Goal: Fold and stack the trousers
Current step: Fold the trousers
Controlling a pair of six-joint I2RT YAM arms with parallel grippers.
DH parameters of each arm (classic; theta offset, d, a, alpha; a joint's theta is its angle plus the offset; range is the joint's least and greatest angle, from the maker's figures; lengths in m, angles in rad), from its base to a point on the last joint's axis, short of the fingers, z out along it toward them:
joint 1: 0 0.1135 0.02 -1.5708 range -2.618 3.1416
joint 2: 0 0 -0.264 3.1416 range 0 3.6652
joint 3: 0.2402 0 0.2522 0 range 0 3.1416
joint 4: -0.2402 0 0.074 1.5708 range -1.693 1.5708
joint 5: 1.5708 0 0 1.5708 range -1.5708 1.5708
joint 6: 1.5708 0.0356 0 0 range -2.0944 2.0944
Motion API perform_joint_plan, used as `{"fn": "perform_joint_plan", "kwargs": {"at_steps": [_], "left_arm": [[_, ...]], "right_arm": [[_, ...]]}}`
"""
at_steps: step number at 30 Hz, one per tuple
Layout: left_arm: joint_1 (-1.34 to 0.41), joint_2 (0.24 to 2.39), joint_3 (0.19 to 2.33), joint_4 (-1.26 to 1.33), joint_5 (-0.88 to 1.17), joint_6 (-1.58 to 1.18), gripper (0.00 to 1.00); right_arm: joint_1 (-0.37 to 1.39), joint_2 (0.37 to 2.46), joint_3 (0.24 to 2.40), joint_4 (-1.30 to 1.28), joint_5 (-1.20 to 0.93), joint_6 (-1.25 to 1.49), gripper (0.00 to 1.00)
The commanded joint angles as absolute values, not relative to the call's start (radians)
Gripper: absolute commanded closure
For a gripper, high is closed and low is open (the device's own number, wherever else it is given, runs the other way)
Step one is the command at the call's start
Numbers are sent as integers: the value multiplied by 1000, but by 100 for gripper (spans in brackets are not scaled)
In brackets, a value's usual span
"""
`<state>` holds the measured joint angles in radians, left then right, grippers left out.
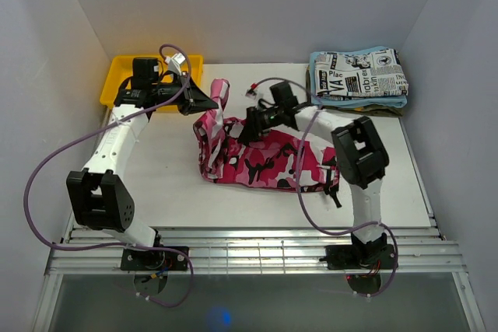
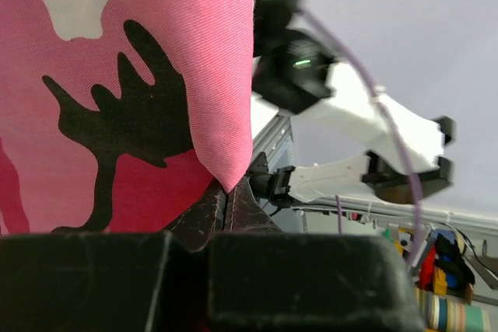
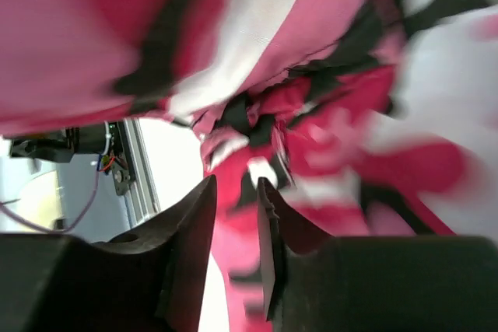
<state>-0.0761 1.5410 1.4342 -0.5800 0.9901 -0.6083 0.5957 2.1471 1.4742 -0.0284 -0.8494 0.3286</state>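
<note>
The pink, magenta, white and black camouflage trousers (image 1: 268, 162) lie crumpled at the middle of the table, with one end lifted at the back left. My left gripper (image 1: 212, 102) is shut on that raised end. In the left wrist view a pink corner of the trousers (image 2: 132, 106) is pinched at the tips of my left gripper (image 2: 226, 198). My right gripper (image 1: 243, 131) hovers over the top left of the heap. In the right wrist view my right gripper (image 3: 236, 196) shows a narrow gap between its jaws, with the blurred trousers (image 3: 327, 138) just beyond and nothing clamped.
A yellow bin (image 1: 117, 75) sits at the back left behind the left arm. A folded newspaper-print garment (image 1: 359, 73) lies on light blue cloth (image 1: 358, 102) at the back right. Metal rails (image 1: 249, 250) run along the near table edge.
</note>
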Motion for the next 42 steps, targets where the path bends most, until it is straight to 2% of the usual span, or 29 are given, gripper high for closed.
{"fn": "perform_joint_plan", "kwargs": {"at_steps": [1, 6, 7, 9, 12, 14, 15, 20, 21, 22, 23, 24, 25, 27, 28, 30, 31, 34, 42], "left_arm": [[-133, 1548, 1479, -561, 838, -678, 100], [-231, 1568, 1500, -581, 658, -678, 100], [-260, 1577, 1500, -580, 616, -681, 100], [-291, 1591, 1508, -571, 585, -686, 100], [-347, 1611, 1519, -558, 525, -696, 100], [-379, 1621, 1522, -538, 494, -704, 100], [-388, 1627, 1523, -535, 483, -707, 100], [-451, 1672, 1537, -512, 427, -732, 100], [-460, 1687, 1539, -511, 414, -735, 100], [-480, 1695, 1540, -506, 407, -744, 100], [-492, 1701, 1542, -502, 397, -749, 100], [-502, 1706, 1540, -494, 393, -753, 100], [-520, 1719, 1542, -479, 393, -759, 100], [-543, 1732, 1548, -462, 388, -778, 100], [-566, 1749, 1552, -450, 381, -782, 100], [-590, 1766, 1575, -443, 365, -792, 100], [-610, 1775, 1580, -437, 356, -801, 100], [-652, 1815, 1603, -417, 347, -827, 100], [-741, 1971, 1710, -379, 348, -894, 100]], "right_arm": [[442, 1920, 1489, -226, -917, 103, 65], [216, 1775, 1494, -659, -885, -112, 55], [180, 1761, 1482, -711, -864, -165, 47], [65, 1735, 1451, -855, -822, -222, 41], [-76, 1663, 1318, -897, -726, -271, 21], [-126, 1654, 1249, -929, -669, -317, 15], [-159, 1651, 1227, -939, -661, -321, 8], [-190, 1690, 1109, -922, -650, -327, 10], [-190, 1697, 1095, -898, -640, -295, 8], [-190, 1707, 1080, -844, -631, -284, 3], [-189, 1718, 1066, -819, -623, -275, 2], [-190, 1741, 1049, -795, -615, -258, 10], [-189, 1753, 1042, -773, -626, -244, 24], [-187, 1785, 1013, -695, -624, -221, 40], [-186, 1796, 1005, -674, -643, -209, 56], [-178, 1839, 1005, -654, -676, -201, 69], [-178, 1850, 1003, -650, -692, -201, 79], [-172, 1868, 993, -629, -727, -196, 92], [-163, 1850, 971, -588, -765, -176, 92]]}}
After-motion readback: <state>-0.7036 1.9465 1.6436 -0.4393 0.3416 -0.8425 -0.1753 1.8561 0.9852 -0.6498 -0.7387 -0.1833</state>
